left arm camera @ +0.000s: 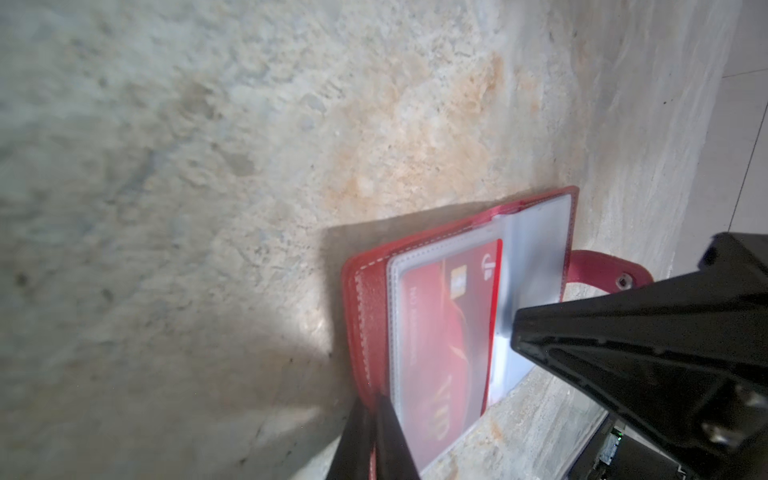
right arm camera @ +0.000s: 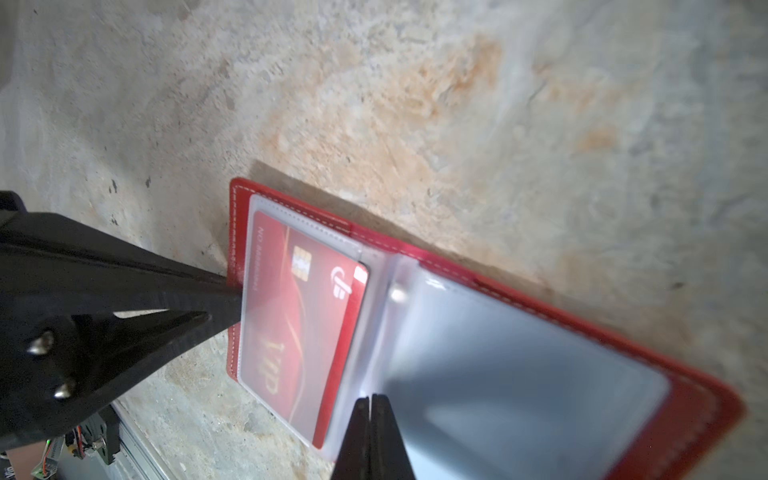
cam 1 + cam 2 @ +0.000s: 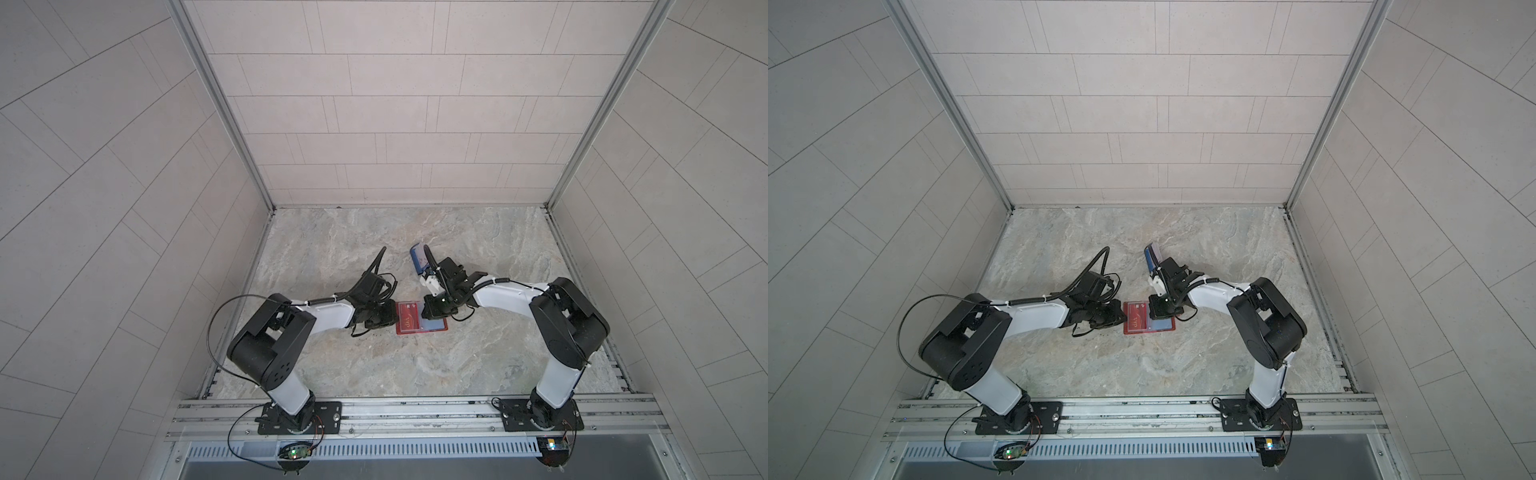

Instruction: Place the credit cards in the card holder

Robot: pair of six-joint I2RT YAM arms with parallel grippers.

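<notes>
1. Closest, the right pincer (image 2: pixel 369 401) has its jaws pressed together, tips down on the clear sleeves (image 2: pixel 519 365) beside the spine of the holder (image 2: pixel 702 415). Whether a leaf is pinched I cannot tell.
2. At the left cover edge, the left pincer (image 2: pixel 224 309) has its jaws nearly together on that edge, red showing between them.
3. Opened flat, the holder lies near the middle of the tabletop (image 3: pixel 415 374) between both pincers, long axis along the near edge.
4. Inside the left sleeve sits the red card (image 2: pixel 299 316), long axis running near-to-far, seemingly almost home.
5. Toward the far edge, just beyond the right wrist, is the stand (image 3: pixel 417 258). Whether it holds the other cards is too small to tell. If it does, the right arm is nearer and likely fetches next.
</notes>
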